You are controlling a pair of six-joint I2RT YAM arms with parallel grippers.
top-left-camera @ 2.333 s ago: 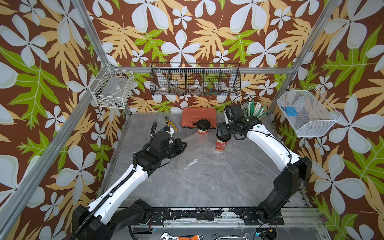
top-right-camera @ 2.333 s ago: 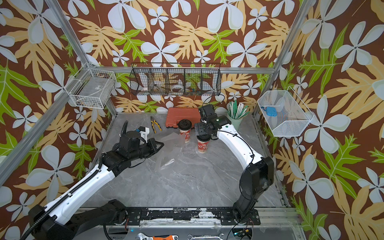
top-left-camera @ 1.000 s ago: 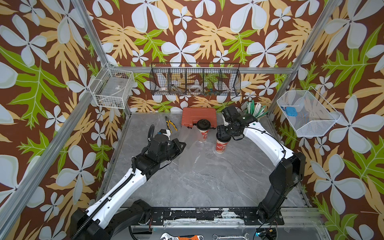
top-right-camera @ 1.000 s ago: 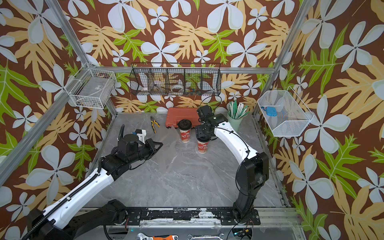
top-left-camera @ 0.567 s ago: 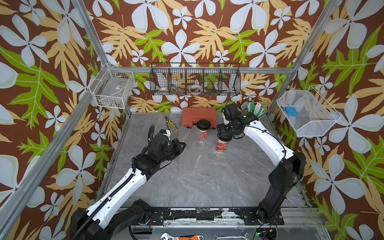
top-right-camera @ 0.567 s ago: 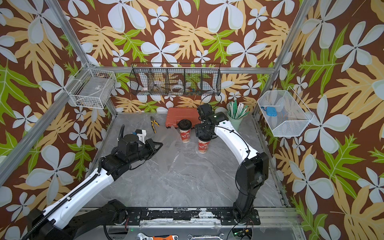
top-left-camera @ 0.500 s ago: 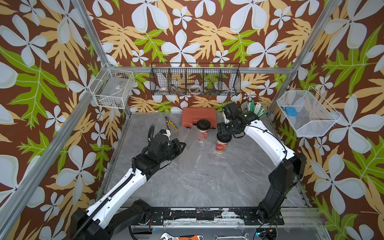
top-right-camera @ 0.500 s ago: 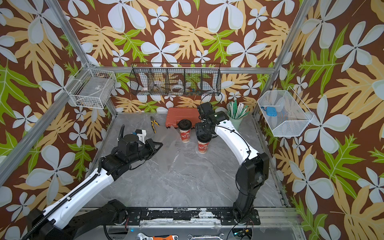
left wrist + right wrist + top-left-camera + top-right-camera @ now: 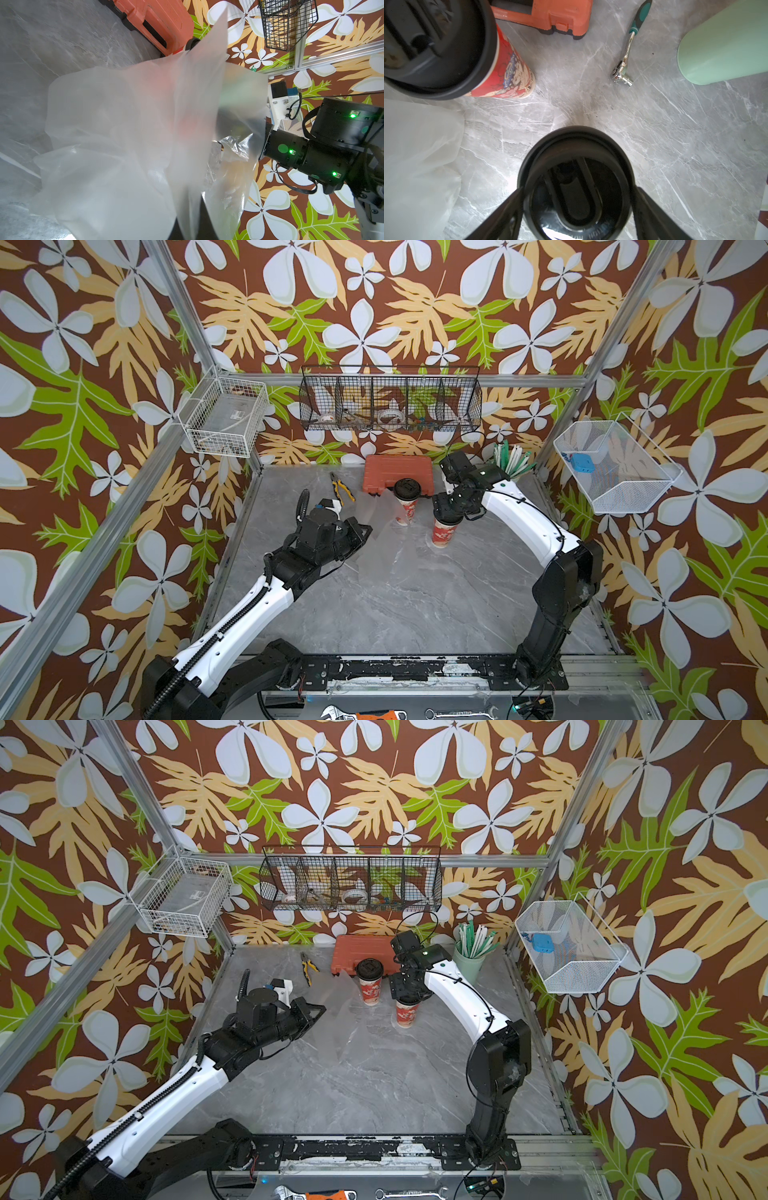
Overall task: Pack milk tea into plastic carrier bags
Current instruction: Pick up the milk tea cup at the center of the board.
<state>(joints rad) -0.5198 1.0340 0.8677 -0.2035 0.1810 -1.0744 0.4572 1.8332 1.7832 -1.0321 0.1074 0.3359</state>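
Right claw (image 9: pixel 578 189) is closing on the milk tea's lid (image 9: pixel 571 143); left claw (image 9: pixel 362 531) pinches a bag (image 9: pixel 124 135).
Lift straight, stay upright, squeeze gently, aim for the bag beside the claw.

Item 1, left arm (image 9: pixel 249 605): lay stretched forward and low, forearm near level; left gripper (image 9: pixel 365 531) had its jaws pressed together (tips aimed toward its partner).
Item 2, right arm (image 9: pixel 524 515): elbow stood high, forearm reached forward; right gripper (image 9: pixel 578 194) pointed straight down, jaws spread wide.
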